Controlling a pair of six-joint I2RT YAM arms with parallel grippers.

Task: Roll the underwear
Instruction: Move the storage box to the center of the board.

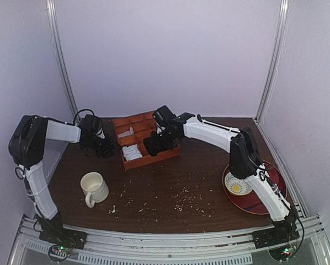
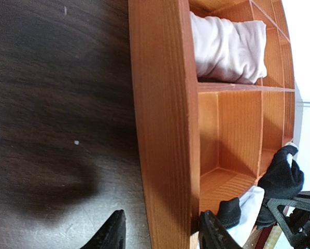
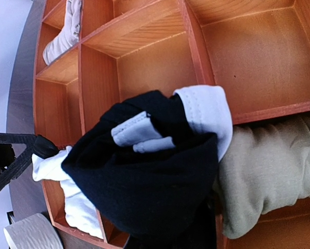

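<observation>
The right fingers are almost wholly hidden beneath a rolled bundle of black soft fabric underwear with white edging, and they are gripping it from below; how far they are closed I cannot tell exactly, but the bundle is sitting directly on them. That bundle is hanging just above the reddish-brown wooden compartment box, over a cell near its middle. Just to the right of the bundle, a beige-brown fabric lump is lying in the neighbouring cell and touching the bundle's edge. On the other side, lower left of the fingers, a plain white cloth piece is filling a cell, and a pale folded cloth is tucked in a cell along the box's left side.

The left fingers are standing apart, straddling the box's thick side wall with one tip on the dark wood surface side and one inside, and holding nothing else. Beyond them the same pale cloth is resting in a cell.

Further out on the surface, nearer the arm bases, a cream ceramic mug is standing to the left, and a dark red round plate with a small white-and-yellow dish on it is lying to the right.
</observation>
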